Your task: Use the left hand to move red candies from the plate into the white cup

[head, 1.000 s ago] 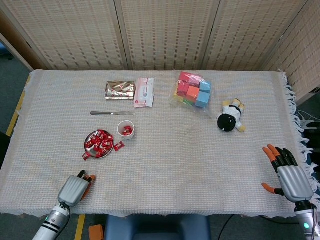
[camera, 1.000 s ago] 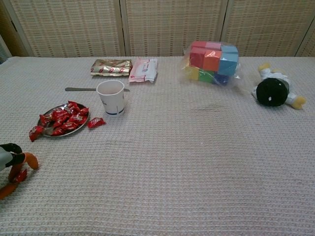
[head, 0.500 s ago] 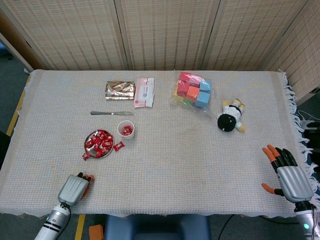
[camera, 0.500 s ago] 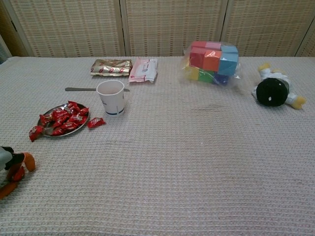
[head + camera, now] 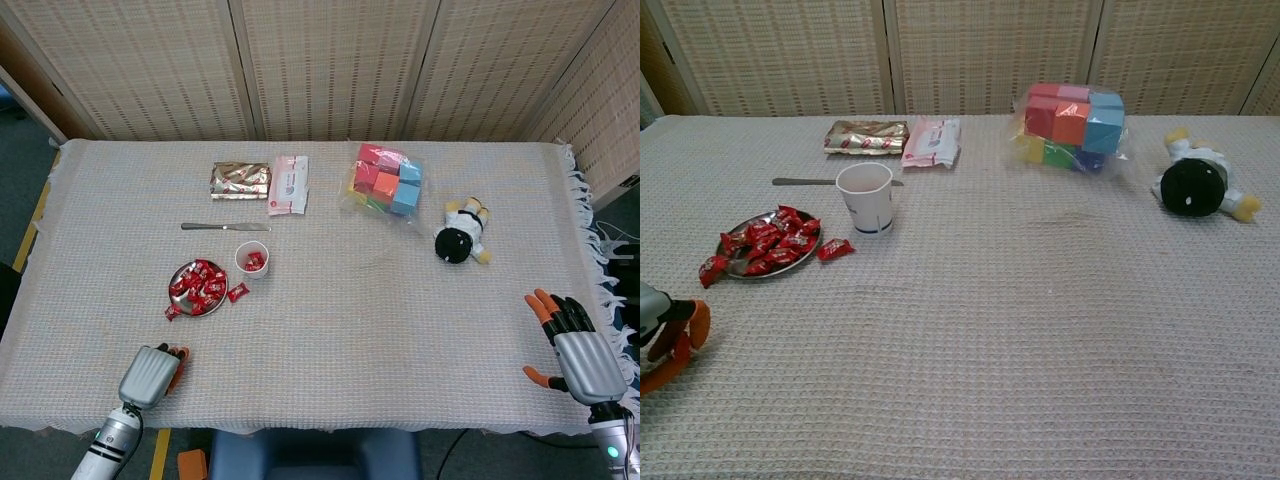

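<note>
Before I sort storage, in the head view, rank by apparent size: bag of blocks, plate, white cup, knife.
1. Bag of blocks, largest.
2. Plate.
3. Knife: longer than the plate, but much thinner.
4. White cup, smallest.

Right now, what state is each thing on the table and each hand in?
plate: heaped with red candies, two lying off it on the cloth
white cup: upright, red candies inside
left hand: near table edge, fingers curled in, contents unclear
right hand: fingers spread, holding nothing
knife: flat
bag of blocks: closed
</note>
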Controlling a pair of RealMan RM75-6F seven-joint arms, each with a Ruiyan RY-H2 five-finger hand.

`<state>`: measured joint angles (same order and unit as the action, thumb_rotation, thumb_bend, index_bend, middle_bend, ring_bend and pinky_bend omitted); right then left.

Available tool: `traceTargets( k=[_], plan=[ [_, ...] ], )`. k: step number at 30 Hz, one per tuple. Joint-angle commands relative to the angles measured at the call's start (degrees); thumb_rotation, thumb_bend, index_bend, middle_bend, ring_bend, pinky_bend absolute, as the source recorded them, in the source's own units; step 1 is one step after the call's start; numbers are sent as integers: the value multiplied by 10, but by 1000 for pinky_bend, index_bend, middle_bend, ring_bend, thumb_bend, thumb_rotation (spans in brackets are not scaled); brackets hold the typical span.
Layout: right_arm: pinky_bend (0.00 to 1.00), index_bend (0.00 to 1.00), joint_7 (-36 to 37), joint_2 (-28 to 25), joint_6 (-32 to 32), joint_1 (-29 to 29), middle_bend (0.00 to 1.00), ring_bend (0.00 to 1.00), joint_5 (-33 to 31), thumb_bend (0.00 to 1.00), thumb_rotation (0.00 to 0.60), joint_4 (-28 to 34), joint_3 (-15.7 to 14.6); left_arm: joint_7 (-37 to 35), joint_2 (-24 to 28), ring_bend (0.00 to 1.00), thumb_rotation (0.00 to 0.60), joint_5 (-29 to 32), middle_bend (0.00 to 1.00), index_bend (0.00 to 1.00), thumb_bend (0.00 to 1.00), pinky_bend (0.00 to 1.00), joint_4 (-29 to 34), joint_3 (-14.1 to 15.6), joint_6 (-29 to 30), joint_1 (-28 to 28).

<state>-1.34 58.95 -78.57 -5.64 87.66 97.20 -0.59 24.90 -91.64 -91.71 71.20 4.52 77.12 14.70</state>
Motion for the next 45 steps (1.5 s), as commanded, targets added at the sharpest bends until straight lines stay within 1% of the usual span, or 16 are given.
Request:
traceTargets(
  k=[1,5,8,10,11,14,15,18,20,24,28,33,38,42,45],
  plan=[
    [0,0,0,0,0,0,0,0,0,53,600,0,0,-1,6,584,600,0,657,604,428,1000,7,-4,0,2],
    [0,0,1,-1,-1,1,0,0,0,52,600,0,0,1,19,585,600,-1,658,603,431,1000,27,-19,0,13],
    [0,0,1,0,-1,0,0,0,-1,53,600,0,1,-2,33,586,600,3,657,602,431,1000,56,-46,-8,35],
    [0,0,-1,1,2,-1,0,0,-2,53,600,-1,1,2,42,587,600,8,657,601,430,1000,79,-73,-21,59],
    [0,0,-2,2,4,-2,0,0,-3,53,600,-1,1,4,45,587,600,14,657,601,429,1000,92,-91,-31,74],
    [0,0,-5,3,8,-4,0,0,-8,52,600,-1,3,14,45,586,600,37,656,600,430,1000,113,-134,-64,114],
    [0,0,-6,4,10,-5,0,0,-11,52,600,-2,4,21,41,586,600,50,656,600,430,1000,116,-153,-81,133],
    [0,0,-9,5,12,-6,0,0,-16,53,600,-2,6,33,24,587,600,82,656,600,429,1000,108,-190,-120,176],
    [0,0,-10,6,12,-6,0,0,-20,53,600,-2,7,37,7,587,600,103,655,598,429,1000,95,-207,-144,202],
    [0,0,-10,6,15,-7,0,0,-24,53,600,-3,8,53,-30,586,600,126,652,592,430,1000,54,-218,-170,240],
    [0,0,-8,5,17,-7,0,0,-28,52,600,-4,10,57,-57,587,600,136,651,592,431,1000,16,-224,-176,267],
    [0,0,-6,4,19,-8,0,0,-32,52,600,-4,11,56,-77,587,600,144,649,589,431,1000,-25,-227,-178,292],
    [0,0,-5,3,19,-8,0,0,-33,53,600,-4,12,50,-87,586,600,154,640,582,432,1000,-52,-228,-175,304],
    [0,0,-7,4,19,-8,0,0,-32,53,600,-3,11,56,-96,576,600,170,625,546,431,1000,-85,-226,-180,313],
    [0,0,-6,3,16,-8,0,0,-32,53,600,-3,12,56,-99,536,600,190,587,468,431,993,-97,-225,-195,315]
  ],
)
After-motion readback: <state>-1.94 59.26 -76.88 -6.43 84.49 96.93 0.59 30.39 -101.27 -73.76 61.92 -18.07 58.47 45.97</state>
